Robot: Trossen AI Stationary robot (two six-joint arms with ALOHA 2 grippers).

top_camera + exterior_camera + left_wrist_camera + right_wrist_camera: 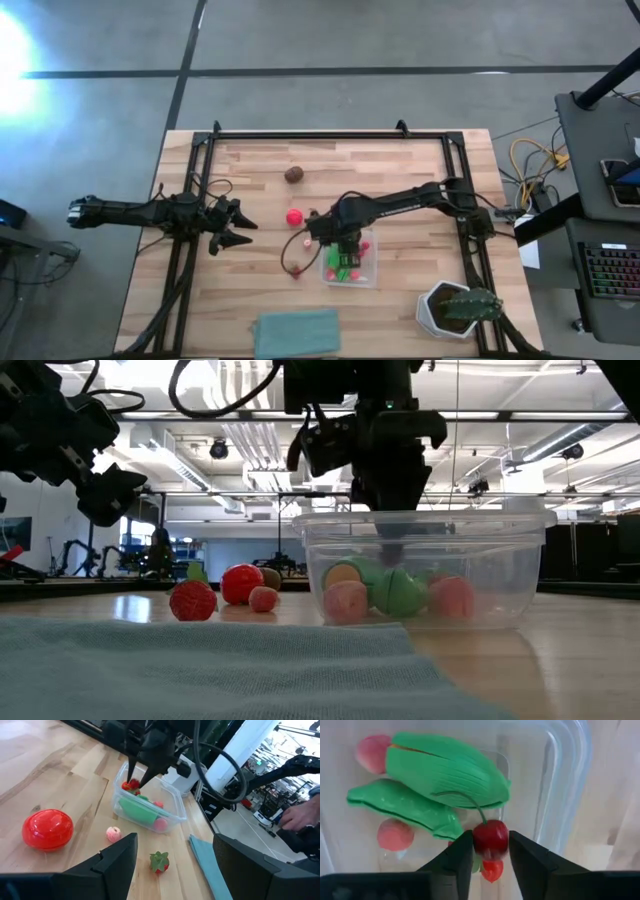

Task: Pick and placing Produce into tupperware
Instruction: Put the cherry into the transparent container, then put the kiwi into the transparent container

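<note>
The tupperware (366, 268) is a clear box on the table, holding two green pieces (445, 770) and pink ones. My right gripper (490, 842) reaches down into it, shut on a small red cherry (490, 834) with a green stem. Outside the box, the red ball (294, 215), the brown round piece (294, 174), a pink piece (114, 834) and a small strawberry (160, 862) rest on the wood. My left gripper (240, 228) hovers open above the table, left of the red ball. My right gripper pinches the cherry's round red body (490, 832) between its two fingers. The fingers point down from above, inside the box's walls (390, 550). The cherry's green stem (465, 800) curves away past the fingertips, over the green pieces.
A teal cloth (297, 332) lies flat at the near edge. A white pot with a green plant (455, 310) stands at the near right corner. Black frame rails (330, 135) run along the far, left and right sides. Bare wood lies between the left gripper and the ball.
</note>
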